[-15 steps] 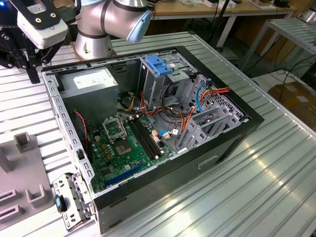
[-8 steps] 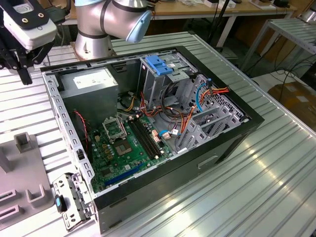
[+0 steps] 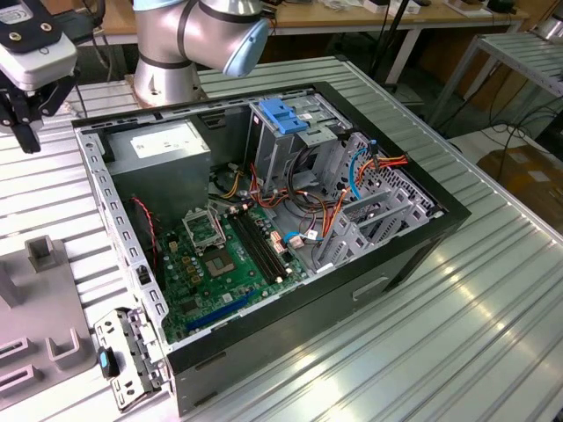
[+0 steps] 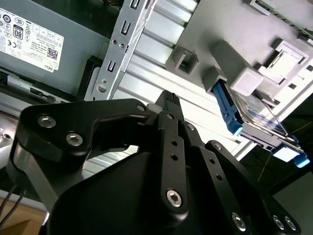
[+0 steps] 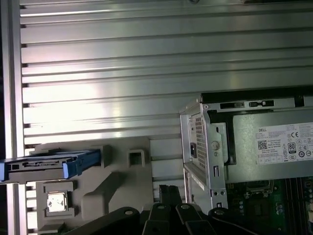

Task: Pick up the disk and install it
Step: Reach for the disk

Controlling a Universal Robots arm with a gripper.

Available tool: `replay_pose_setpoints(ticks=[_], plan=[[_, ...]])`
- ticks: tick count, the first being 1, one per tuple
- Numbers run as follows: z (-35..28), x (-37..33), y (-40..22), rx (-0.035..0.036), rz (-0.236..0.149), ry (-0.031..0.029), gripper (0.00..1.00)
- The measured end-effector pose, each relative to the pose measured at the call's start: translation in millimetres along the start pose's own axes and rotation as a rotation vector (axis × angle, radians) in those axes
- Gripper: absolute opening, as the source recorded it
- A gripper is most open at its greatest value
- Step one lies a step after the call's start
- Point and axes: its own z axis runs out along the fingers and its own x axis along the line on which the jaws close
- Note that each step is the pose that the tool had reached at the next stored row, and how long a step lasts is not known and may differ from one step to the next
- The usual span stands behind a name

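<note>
The disk is a flat drive with blue side rails, held on edge in a slot of a grey fixture on the ribbed metal table. In the second wrist view the disk shows its blue rail and a pale label end. My gripper hangs above the table at the exterior view's upper left, beside the back corner of the open computer case. In both wrist views the black gripper stands apart from the disk, touching nothing.
The open case holds a grey power-supply box, a metal cage with a blue handle, a motherboard and loose cables. Grey fixture blocks and a metal bracket with a blue clip lie to the exterior view's left. The arm's base stands behind the case.
</note>
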Motion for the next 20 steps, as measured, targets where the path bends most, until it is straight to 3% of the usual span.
replay_pose_setpoints(ticks=[5,8,13,17,20], plan=[[-0.2,10.3,0.8,0.0000,0.000,0.0000,0.11],[-0.5,21.5,1.3,0.0000,0.000,0.0000,0.11],[-0.8,33.7,1.9,0.0001,0.000,0.0001,0.11],[-1.0,49.4,2.8,0.0000,0.001,0.0000,0.11],[-1.2,56.1,3.1,0.0001,0.001,0.0000,0.11]])
